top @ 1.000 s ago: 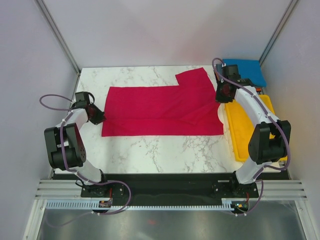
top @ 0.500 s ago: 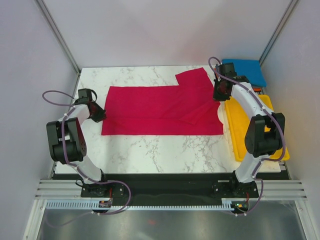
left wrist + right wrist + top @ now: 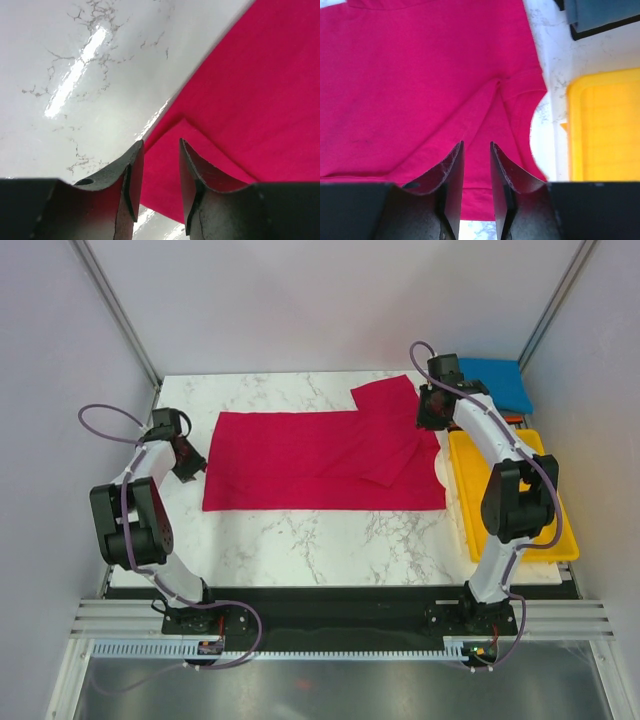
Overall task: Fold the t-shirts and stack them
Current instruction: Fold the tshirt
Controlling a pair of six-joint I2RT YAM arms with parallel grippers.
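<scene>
A crimson-red t-shirt (image 3: 320, 460) lies flat across the marble table (image 3: 300, 535), part folded, one sleeve at the far right. My left gripper (image 3: 192, 462) is open at the shirt's left edge; in the left wrist view (image 3: 161, 150) red cloth (image 3: 250, 90) lies under and between the fingers. My right gripper (image 3: 428, 418) is open over the shirt's right sleeve area; in the right wrist view (image 3: 477, 150) red cloth (image 3: 420, 75) fills much of the frame. A bright blue folded shirt (image 3: 492, 380) lies at the far right corner. A dark grey fabric edge (image 3: 600, 12) shows in the right wrist view.
A yellow plastic tray (image 3: 500, 490) lies along the table's right side, also in the right wrist view (image 3: 605, 125). Grey walls enclose the table. The arm bases stand on a black rail (image 3: 330, 615) at the near edge.
My right gripper has moved away from the tray edge, up and left onto the shirt's right sleeve area. My left gripper has shifted slightly to the left at the shirt's left edge.
</scene>
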